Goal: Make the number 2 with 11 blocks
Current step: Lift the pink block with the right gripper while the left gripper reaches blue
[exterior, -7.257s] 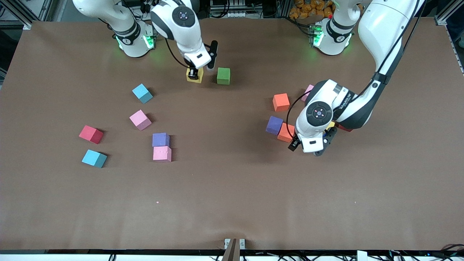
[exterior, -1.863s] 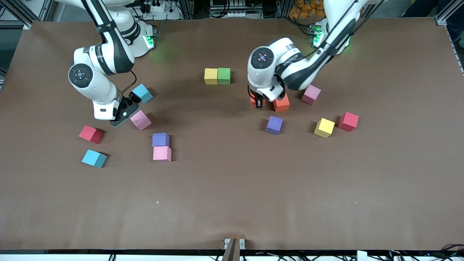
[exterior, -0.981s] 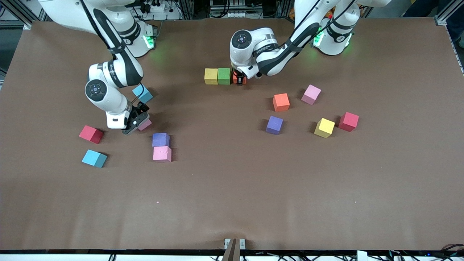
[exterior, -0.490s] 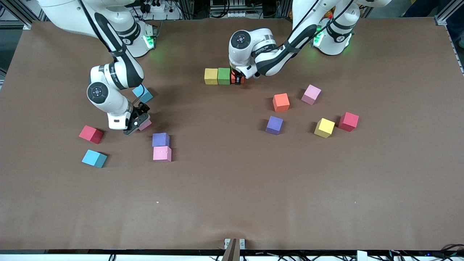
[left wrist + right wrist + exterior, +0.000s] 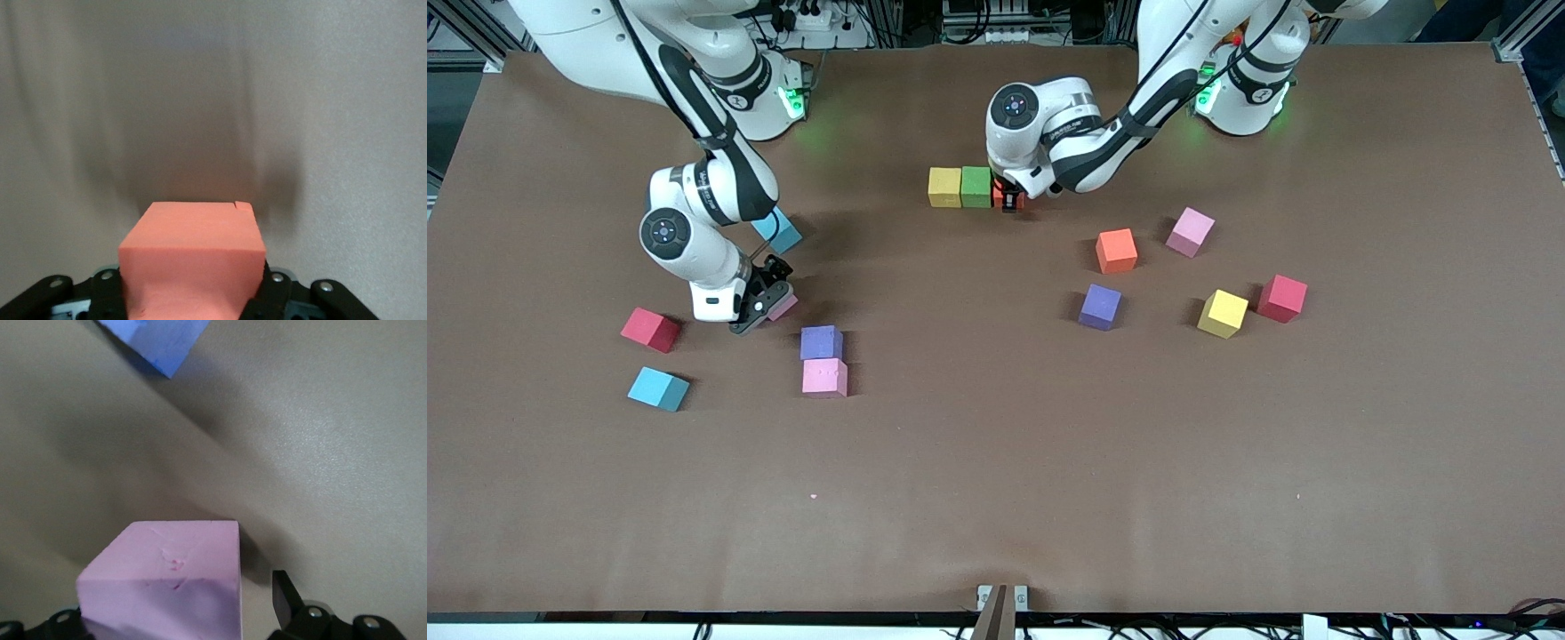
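We see the start of the number 2 as a short row near the robots' bases: a yellow block [image 5: 944,187] touching a green block [image 5: 976,186], and an orange block [image 5: 193,257] right beside the green one, toward the left arm's end of the tabletop [image 5: 996,462]. The left tool [image 5: 1009,197] is clamped on that orange block; in the left wrist view the cube sits tight between the dark fingers [image 5: 107,293].

Toward the right arm's end, the right tool [image 5: 763,302] is down around a pink block [image 5: 163,583], its fingers spread wide on either side of the cube and, as far as we can see, not pressing it; one finger [image 5: 283,600] stands clearly apart from the block's face in the right wrist view. A cyan block [image 5: 781,233] lies just beside that arm's forearm, farther from the front camera. A purple block [image 5: 821,342] touches a second pink block [image 5: 824,377], which is the nearer of the pair. A red block [image 5: 650,329] and another cyan block [image 5: 658,388] lie well in from the tabletop's edge at that end.

Toward the left arm's end we find loose cubes: an orange cube [image 5: 1116,250], a pink cube [image 5: 1191,231], a purple cube [image 5: 1100,306], a yellow cube [image 5: 1223,313] and a red cube [image 5: 1282,297], the last two nearly touching.
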`<state>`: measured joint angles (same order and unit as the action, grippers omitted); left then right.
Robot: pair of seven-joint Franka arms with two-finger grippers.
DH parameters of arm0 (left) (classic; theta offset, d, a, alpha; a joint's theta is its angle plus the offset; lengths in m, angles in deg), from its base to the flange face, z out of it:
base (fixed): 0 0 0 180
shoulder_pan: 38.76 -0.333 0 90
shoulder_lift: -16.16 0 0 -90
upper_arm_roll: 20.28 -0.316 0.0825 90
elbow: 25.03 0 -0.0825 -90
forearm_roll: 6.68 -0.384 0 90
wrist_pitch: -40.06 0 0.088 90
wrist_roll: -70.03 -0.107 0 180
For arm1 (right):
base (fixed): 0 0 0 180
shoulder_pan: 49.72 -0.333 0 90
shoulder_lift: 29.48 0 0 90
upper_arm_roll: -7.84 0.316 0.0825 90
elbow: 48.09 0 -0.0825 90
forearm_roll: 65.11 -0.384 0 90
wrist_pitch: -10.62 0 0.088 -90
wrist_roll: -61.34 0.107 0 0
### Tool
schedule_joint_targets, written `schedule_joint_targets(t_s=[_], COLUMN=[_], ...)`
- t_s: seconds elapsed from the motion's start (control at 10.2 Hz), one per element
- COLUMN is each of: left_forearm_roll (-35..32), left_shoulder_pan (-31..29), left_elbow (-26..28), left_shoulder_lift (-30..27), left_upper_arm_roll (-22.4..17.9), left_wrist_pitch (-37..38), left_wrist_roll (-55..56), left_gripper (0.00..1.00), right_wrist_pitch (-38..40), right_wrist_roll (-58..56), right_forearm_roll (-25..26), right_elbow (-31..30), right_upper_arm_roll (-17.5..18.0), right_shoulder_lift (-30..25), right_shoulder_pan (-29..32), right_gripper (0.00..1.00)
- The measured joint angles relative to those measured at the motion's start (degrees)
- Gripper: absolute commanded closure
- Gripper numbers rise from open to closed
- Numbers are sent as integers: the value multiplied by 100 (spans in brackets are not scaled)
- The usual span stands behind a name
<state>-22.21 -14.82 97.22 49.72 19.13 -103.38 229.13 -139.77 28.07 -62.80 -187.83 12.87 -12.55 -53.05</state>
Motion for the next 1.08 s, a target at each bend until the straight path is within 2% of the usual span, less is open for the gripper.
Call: schedule_joint_targets(t_s=[0.1,0.2,0.29,0.49,0.59,0.69,0.78,1.08], left_forearm_roll=[0,0,0,0,0,0,0,0], left_shoulder_pan=[33,54,69,82,94,99,99,97], left_elbow=[-12,-16,-20,-27,-51,-101,-164,-523], left_shoulder_lift=[1,1,2,4,5,4,5,-71], left_upper_arm_roll=[-15,-18,-20,-23,-23,-25,-31,-15], left_wrist_pitch=[0,0,0,0,0,24,119,772], left_wrist_roll=[0,0,0,0,0,1,1,1], left_gripper=[69,53,1,0,0,0,0,0], right_wrist_pitch=[33,88,145,223,253,288,295,356], right_wrist_roll=[-2,-2,-4,-10,-17,-76,-195,-418], right_forearm_roll=[0,0,0,0,0,0,1,1], right_elbow=[4,13,27,62,72,78,81,154], right_upper_arm_roll=[7,16,22,41,51,57,58,58], right_shoulder_lift=[-1,-6,-23,-65,-99,-135,-155,-186], right_shoulder_pan=[0,0,0,0,0,0,0,0], right_gripper=[0,0,0,0,9,35,53,54])
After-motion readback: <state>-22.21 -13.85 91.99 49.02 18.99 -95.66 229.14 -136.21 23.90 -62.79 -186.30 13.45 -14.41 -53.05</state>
